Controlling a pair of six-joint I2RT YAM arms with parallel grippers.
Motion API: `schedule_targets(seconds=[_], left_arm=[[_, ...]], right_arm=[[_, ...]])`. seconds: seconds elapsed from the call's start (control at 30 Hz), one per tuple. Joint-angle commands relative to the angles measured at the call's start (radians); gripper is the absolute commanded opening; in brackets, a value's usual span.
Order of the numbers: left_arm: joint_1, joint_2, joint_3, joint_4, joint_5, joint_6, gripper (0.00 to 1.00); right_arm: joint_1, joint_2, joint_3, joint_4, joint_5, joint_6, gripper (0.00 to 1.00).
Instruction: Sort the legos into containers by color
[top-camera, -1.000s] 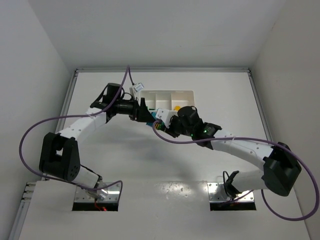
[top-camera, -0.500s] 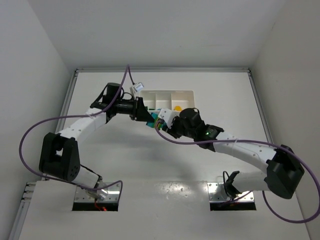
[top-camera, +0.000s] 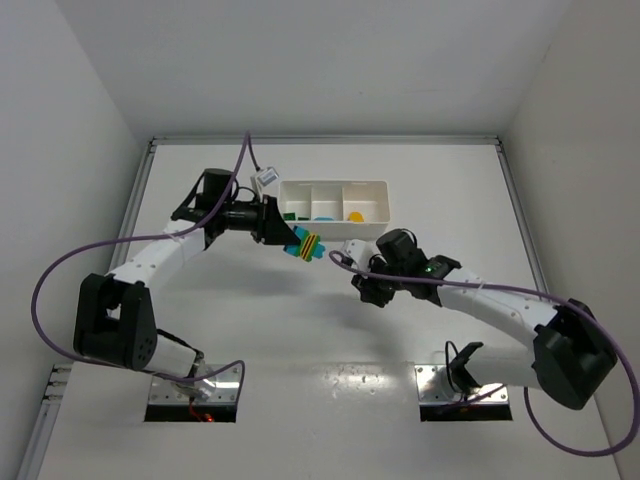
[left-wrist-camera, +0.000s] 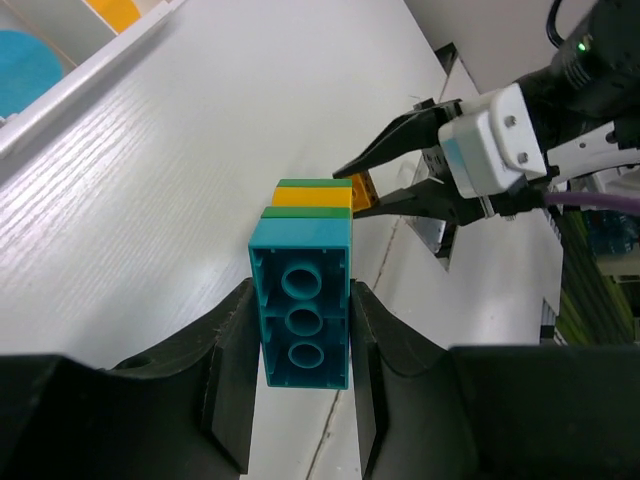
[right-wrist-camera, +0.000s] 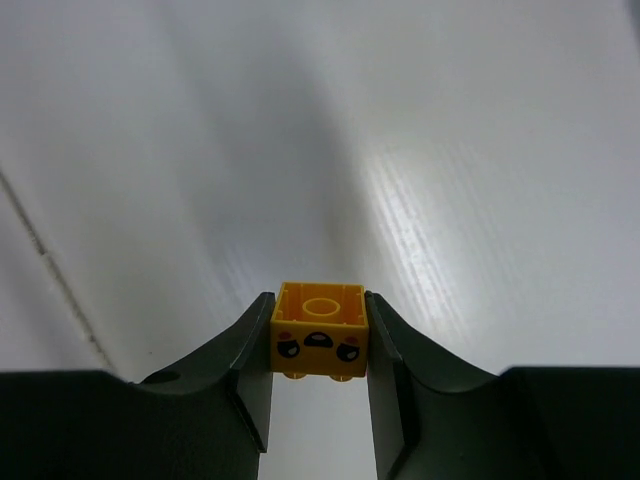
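Note:
A clump of legos (top-camera: 306, 246), a cyan brick (left-wrist-camera: 300, 325) with green and yellow layers (left-wrist-camera: 312, 197) stacked on it, hangs above the table just in front of the containers. My left gripper (top-camera: 287, 237) (left-wrist-camera: 300, 310) is shut on its cyan brick. My right gripper (top-camera: 364, 288) (right-wrist-camera: 319, 305) is shut on a small yellow brick (right-wrist-camera: 320, 328) with a face printed on it. In the left wrist view this gripper (left-wrist-camera: 368, 186) is close behind the clump, its yellow brick (left-wrist-camera: 362, 193) apart from it. The containers are three compartments of a white tray (top-camera: 336, 183).
The tray's compartments hold a green piece (top-camera: 288, 213), a cyan piece (top-camera: 322, 216) and a yellow piece (top-camera: 354, 214). The tray's edge (left-wrist-camera: 90, 62) lies to the upper left in the left wrist view. Walls enclose the table on the left, back and right.
My left gripper closed on the clump and pulled it slightly left. My right gripper came away toward the lower right with the yellow brick, now separate from the clump.

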Motion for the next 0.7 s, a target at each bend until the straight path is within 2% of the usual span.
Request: schedule_targets(seconds=[0.0, 0.17, 0.23, 0.37, 0.4, 0.47, 0.67], left_arm=[[0.005, 0.011, 0.015, 0.014, -0.012, 0.040, 0.00], [0.005, 0.009, 0.018, -0.046, -0.066, 0.091, 0.00], [-0.006, 0.000, 0.004, -0.046, -0.087, 0.111, 0.00], [-0.015, -0.055, -0.037, -0.035, -0.125, 0.120, 0.00], [-0.015, -0.064, -0.049, -0.026, -0.141, 0.120, 0.00], [-0.015, -0.086, -0.065, -0.012, -0.161, 0.120, 0.00], [-0.015, -0.231, -0.148, 0.077, -0.335, 0.059, 0.00]], right_arm=[[-0.062, 0.049, 0.069, -0.060, -0.265, 0.037, 0.00], [-0.182, 0.158, 0.214, -0.140, -0.569, 0.117, 0.00], [-0.247, 0.207, 0.273, -0.140, -0.703, 0.215, 0.00], [-0.341, 0.273, 0.318, 0.008, -0.946, 0.457, 0.00], [-0.366, 0.293, 0.318, 0.056, -0.979, 0.581, 0.00], [-0.375, 0.309, 0.318, 0.186, -1.039, 0.686, 0.00], [-0.420, 0.387, 0.462, 0.263, -1.028, 0.818, 0.00]])
